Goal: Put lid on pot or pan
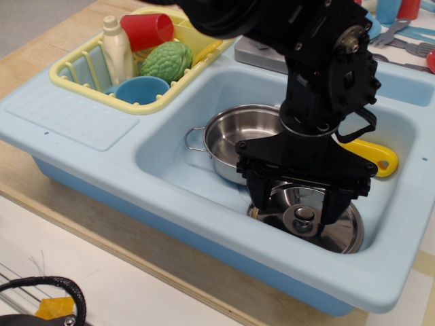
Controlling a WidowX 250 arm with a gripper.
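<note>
The shiny steel lid (333,231) lies flat on the sink floor at the front right, knob (304,214) up. The small steel pot (234,139) with a wire loop handle stands upright and open just behind and left of it. My black gripper (297,202) is open and hangs straight over the lid. Its two fingers straddle the knob, one on each side, low over the lid. Much of the lid and the pot's right side are hidden by the gripper.
A light blue sink (170,170) holds everything. A yellow dish rack (75,64) at the back left holds a blue cup (141,89), a red cup (148,30), a green vegetable (166,61) and a bottle (117,49). A yellow utensil (374,155) lies behind the gripper.
</note>
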